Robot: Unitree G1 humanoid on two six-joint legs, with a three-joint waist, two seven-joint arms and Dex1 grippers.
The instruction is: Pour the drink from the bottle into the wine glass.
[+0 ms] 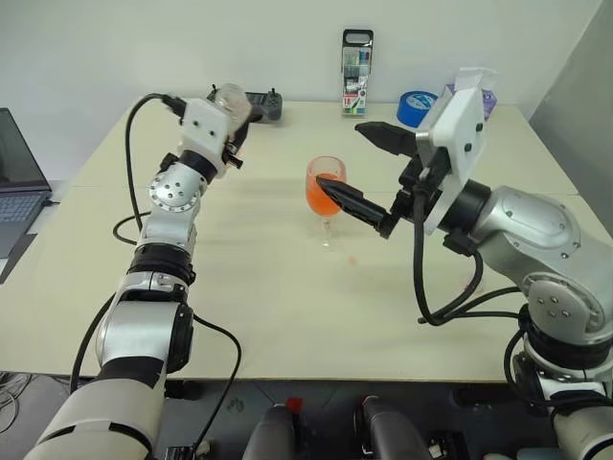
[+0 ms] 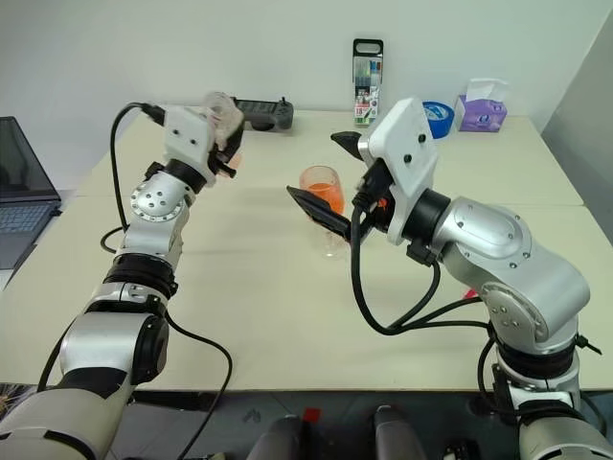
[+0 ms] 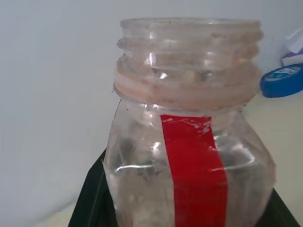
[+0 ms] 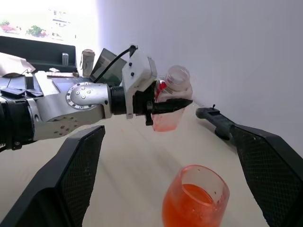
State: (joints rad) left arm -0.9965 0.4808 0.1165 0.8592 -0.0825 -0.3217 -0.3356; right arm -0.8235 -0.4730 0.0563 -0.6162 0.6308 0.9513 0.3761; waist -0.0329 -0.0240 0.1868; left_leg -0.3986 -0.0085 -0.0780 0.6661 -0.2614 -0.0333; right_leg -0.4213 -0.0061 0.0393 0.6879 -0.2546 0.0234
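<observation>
My left claw (image 4: 166, 105) is clamped on the bottle (image 4: 171, 101), held up off the bench (image 1: 239, 287) at the far left, upright, mouth up, no cap on it. Red label strip (image 3: 194, 170) faces my left wrist camera. Just a little drink is left in the bottom of the bottle.

Wine glass (image 1: 325, 195) stands mid-bench, bowl roughly half full of orange-red drink (image 4: 191, 205).

My right claw (image 1: 367, 168) is raised with fingers spread wide and empty, the glass beyond and below their tips.

Far bench edge: blue tape roll (image 1: 416, 106), tissue box (image 2: 483, 110), black controller (image 2: 261, 112).
</observation>
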